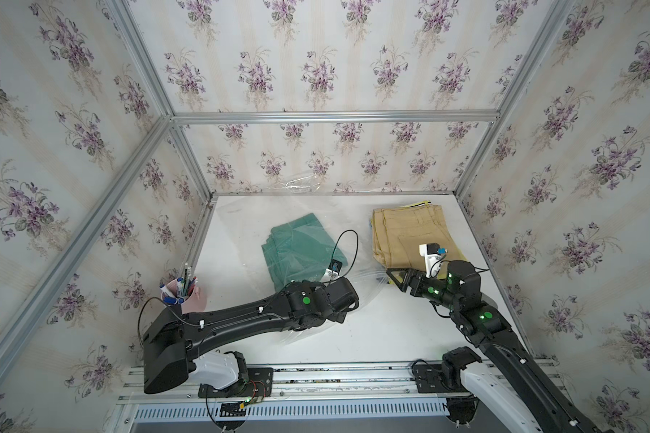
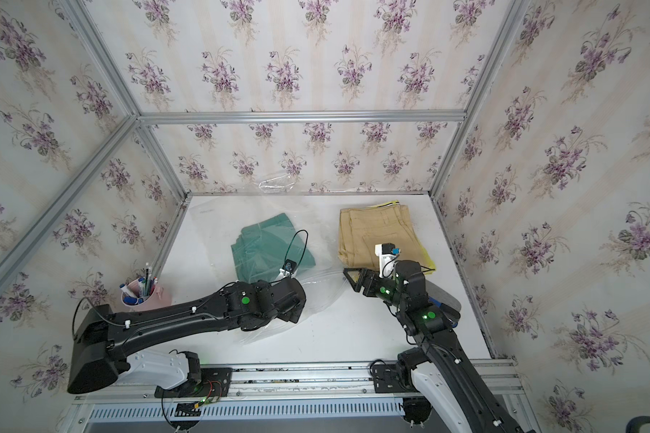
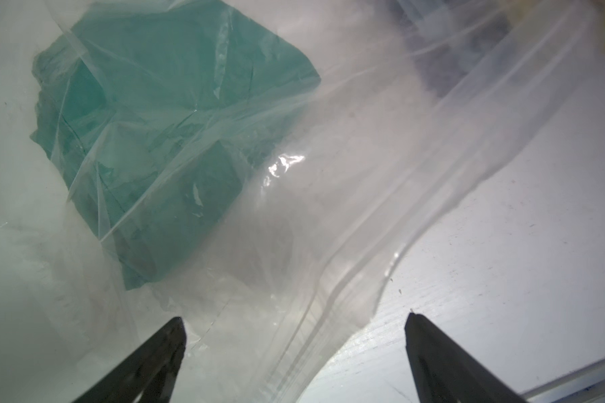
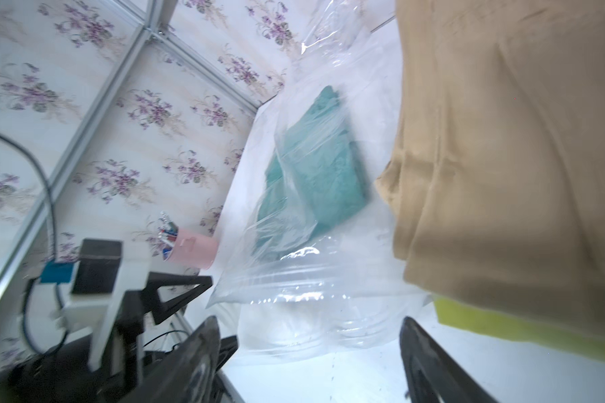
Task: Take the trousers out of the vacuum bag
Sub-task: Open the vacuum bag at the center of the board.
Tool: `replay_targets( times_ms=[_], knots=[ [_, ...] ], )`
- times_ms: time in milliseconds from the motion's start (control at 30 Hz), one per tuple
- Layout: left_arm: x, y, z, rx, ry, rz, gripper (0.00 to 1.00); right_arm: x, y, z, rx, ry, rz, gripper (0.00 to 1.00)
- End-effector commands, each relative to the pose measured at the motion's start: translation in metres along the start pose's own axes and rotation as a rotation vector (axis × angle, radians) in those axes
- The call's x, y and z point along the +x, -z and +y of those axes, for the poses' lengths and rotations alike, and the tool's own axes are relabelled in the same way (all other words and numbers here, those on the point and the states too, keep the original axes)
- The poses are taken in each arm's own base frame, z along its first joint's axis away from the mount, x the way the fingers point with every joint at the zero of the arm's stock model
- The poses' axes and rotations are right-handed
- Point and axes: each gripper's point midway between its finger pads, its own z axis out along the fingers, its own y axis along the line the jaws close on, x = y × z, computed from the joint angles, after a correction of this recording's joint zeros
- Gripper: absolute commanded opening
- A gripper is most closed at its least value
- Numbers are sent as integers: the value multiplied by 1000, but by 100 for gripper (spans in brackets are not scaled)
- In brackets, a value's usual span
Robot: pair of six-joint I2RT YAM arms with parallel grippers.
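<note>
The vacuum bag (image 1: 237,232) (image 2: 207,228) lies flat and see-through on the white table. Folded teal green trousers (image 1: 301,247) (image 2: 271,243) (image 3: 154,122) (image 4: 315,174) are inside it. Tan trousers (image 1: 409,232) (image 2: 376,232) (image 4: 503,139) top a pile outside the bag at the back right, with yellow-green cloth (image 4: 486,321) under them. My left gripper (image 3: 296,319) is open, low over the bag's crinkled mouth (image 3: 346,226); in both top views its wrist hides the fingers. My right gripper (image 1: 396,279) (image 2: 353,277) (image 4: 308,321) is open and empty, facing the bag's mouth (image 4: 311,279) beside the tan pile.
A pink cup of pens (image 1: 188,296) (image 2: 147,292) (image 4: 193,251) stands at the table's left edge. Flowered walls in metal frames close in the left, back and right. A metal rail (image 1: 353,371) runs along the front.
</note>
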Motion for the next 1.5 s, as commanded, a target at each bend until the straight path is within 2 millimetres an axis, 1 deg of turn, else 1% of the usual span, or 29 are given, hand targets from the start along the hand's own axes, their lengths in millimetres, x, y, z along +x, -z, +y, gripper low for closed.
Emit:
replay_targets(
  times_ms=[0,100,200,333,367,400,433,500,567,600,700,800,933,1067,1200,1467],
  knots=[
    [-3,-5,2,-3,49,-9,95,10,4,27,-180,-46,21,79],
    [-2,-9,4,8,62,-6,82,24,3,27,-240,-91,34,78],
    [-1,-15,6,26,84,4,76,40,-4,22,-241,-121,60,78],
    [-1,-23,8,61,115,12,64,57,-15,30,-250,-112,86,76],
    [-2,-24,8,70,118,13,58,66,-19,34,-252,-104,114,76],
    [-4,-26,9,73,124,15,56,73,-24,35,-245,-100,132,75],
    [-6,-26,10,81,125,14,47,79,-28,36,-243,-97,146,74],
    [-12,-25,9,99,128,9,36,90,-36,40,-240,-105,166,71],
    [-18,-23,9,104,131,-2,25,95,-41,43,-249,-119,150,68],
    [-21,-21,8,108,133,-7,21,96,-44,42,-235,-131,132,67],
    [-27,-18,7,126,139,-21,14,102,-55,30,-163,-168,101,64],
    [-31,-15,4,153,140,-27,14,109,-67,18,-94,-188,92,64],
    [-33,-13,1,175,131,-30,13,112,-81,19,-76,-183,90,66],
    [-37,-10,5,149,133,-22,13,113,-95,21,-70,-179,93,66],
    [-40,-9,15,88,136,-23,13,113,-108,14,-33,-201,84,65],
    [-39,-10,35,-41,174,-17,11,115,-133,2,37,-243,75,64]
  ],
)
